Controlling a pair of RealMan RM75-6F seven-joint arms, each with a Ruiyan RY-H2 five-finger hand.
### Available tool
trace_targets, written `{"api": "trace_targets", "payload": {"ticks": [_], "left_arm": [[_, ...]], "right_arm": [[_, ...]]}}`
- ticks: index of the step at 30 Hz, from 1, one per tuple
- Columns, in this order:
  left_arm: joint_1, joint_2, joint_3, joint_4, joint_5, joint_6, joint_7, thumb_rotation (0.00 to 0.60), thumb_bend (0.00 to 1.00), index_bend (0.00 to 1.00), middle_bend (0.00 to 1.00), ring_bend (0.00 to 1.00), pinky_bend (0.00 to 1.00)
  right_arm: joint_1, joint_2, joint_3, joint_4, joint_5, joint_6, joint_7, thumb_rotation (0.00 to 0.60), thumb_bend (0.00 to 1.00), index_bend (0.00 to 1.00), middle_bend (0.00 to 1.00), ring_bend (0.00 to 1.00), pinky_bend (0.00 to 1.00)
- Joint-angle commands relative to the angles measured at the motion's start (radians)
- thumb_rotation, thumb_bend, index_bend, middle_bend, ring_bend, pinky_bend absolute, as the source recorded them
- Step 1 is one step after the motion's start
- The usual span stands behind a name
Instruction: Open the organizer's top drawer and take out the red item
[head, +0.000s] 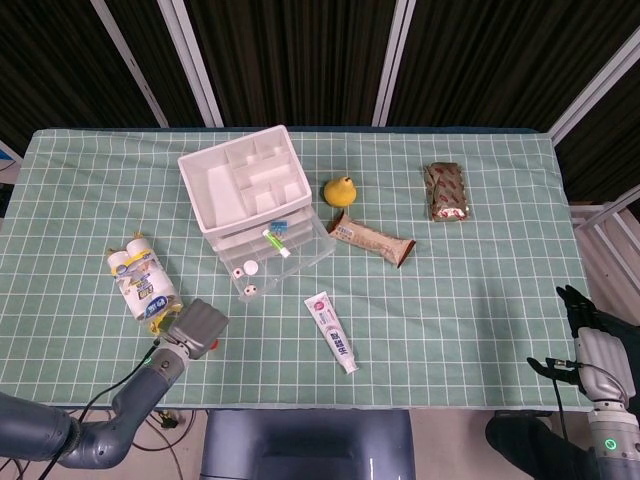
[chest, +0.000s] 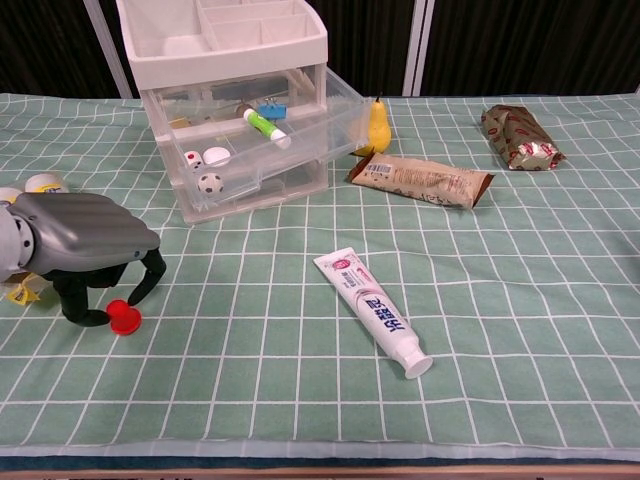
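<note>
The white organizer (head: 250, 185) (chest: 225, 40) stands at the back left. Its clear top drawer (head: 300, 240) (chest: 300, 115) is pulled out, with a green-and-white tube and a blue clip inside. The small red item (head: 210, 347) (chest: 125, 320) rests on the checked cloth near the front left edge. My left hand (head: 197, 327) (chest: 80, 245) arches over it, its black fingertips pinching it from either side against the cloth. My right hand (head: 585, 335) hangs off the table's front right corner, fingers apart and holding nothing; the chest view does not show it.
A toothpaste tube (head: 331, 332) (chest: 375, 310) lies at front centre. A snack bar (head: 372, 240), a yellow pear (head: 340, 190) and a brown packet (head: 446, 190) lie further back and right. A pack of small bottles (head: 140, 280) sits just behind my left hand.
</note>
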Motion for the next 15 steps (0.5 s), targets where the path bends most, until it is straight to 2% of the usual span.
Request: {"api": "trace_targets", "payload": {"ticks": [1,7,12,13,15], "left_arm": [[-0.003,-0.010,-0.003,0.007,-0.012,0.004,0.005,0.600,0.29,0.55,1.00,1.00,1.00],[-0.003,-0.001,-0.015,-0.012,-0.017,0.037,0.001,0.600,0.15,0.41,1.00,1.00,1.00],[0.021,0.060,-0.032,-0.082,0.046,0.100,-0.041,0.600,0.07,0.31,0.99,0.99,0.99],[0.029,0.074,-0.032,-0.098,0.060,0.121,-0.046,0.600,0.07,0.30,0.97,0.96,0.98],[0.061,0.113,-0.026,-0.145,0.136,0.189,-0.065,0.600,0.07,0.24,0.83,0.84,0.88]], "right_arm": [[0.000,0.000,0.000,0.000,0.000,0.000,0.001,0.600,0.07,0.00,0.00,0.00,0.23],[-0.001,0.001,0.000,-0.002,0.000,0.001,0.001,0.600,0.07,0.00,0.00,0.00,0.23],[-0.001,0.001,0.000,-0.002,-0.002,0.001,0.003,0.600,0.07,0.00,0.00,0.00,0.23],[-0.001,0.001,0.000,-0.003,-0.002,0.001,0.005,0.600,0.07,0.00,0.00,0.00,0.23],[-0.001,0.001,0.001,-0.001,-0.002,0.002,0.007,0.600,0.07,0.00,0.00,0.00,0.23]]}}
